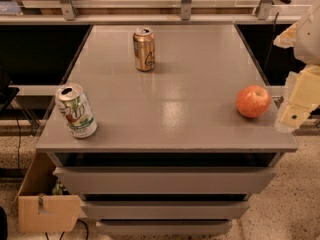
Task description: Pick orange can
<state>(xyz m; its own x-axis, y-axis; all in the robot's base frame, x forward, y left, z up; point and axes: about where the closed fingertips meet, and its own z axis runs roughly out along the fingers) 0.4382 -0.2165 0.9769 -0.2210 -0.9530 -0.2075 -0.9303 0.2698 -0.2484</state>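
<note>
The orange can (144,49) stands upright near the far middle of the grey table top (170,104). It is golden-bronze with a silver top and dark markings. My gripper (298,103) is at the right edge of the view, beside the table's right edge and just right of a red-orange apple (253,101). It is far from the can and holds nothing that I can see.
A white-and-green can (76,111) stands tilted-looking at the front left corner. The apple lies near the right edge. Drawers (165,180) run below the table top. A cardboard piece (47,213) sits on the floor at the lower left. A rail (150,4) runs behind the table.
</note>
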